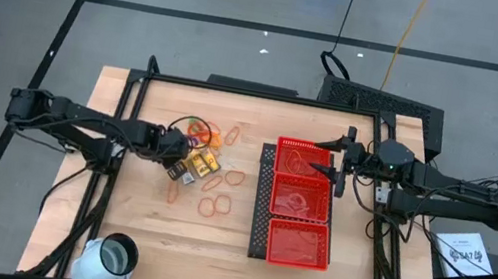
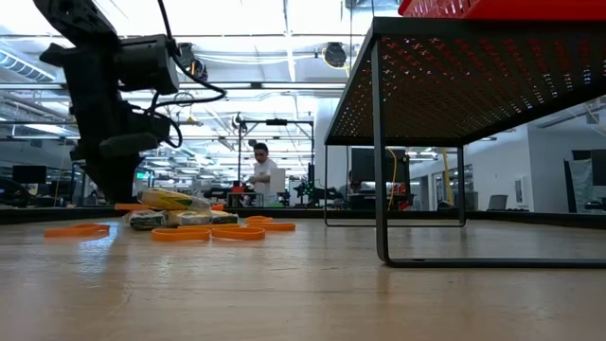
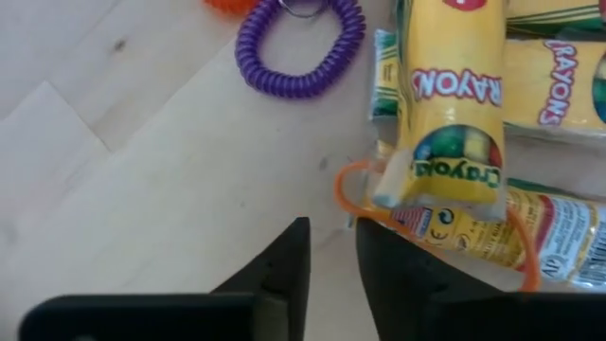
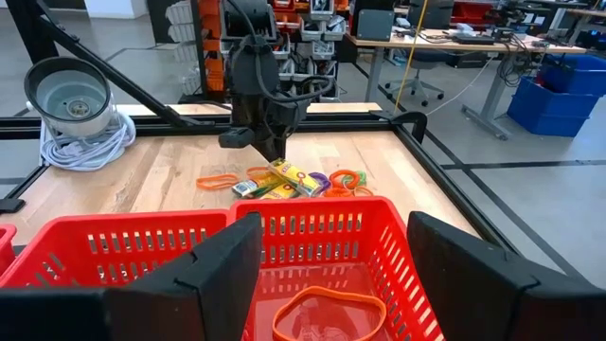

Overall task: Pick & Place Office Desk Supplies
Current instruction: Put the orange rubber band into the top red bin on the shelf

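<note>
Wooden table [image 1: 142, 233] in a workshop with desks.

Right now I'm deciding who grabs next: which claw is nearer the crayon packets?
Left. The left claw sits right beside the crayon packets; the right claw hovers across the table over the red tray.

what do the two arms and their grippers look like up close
Both arms are black, built of slim jointed links with rounder housings at the joints, and black cables loop along them. The left gripper has two flat, dark, wedge-shaped fingers on a black crossbar. The right gripper has broader matte black fingers with angled faces. No markings show on either.
</note>
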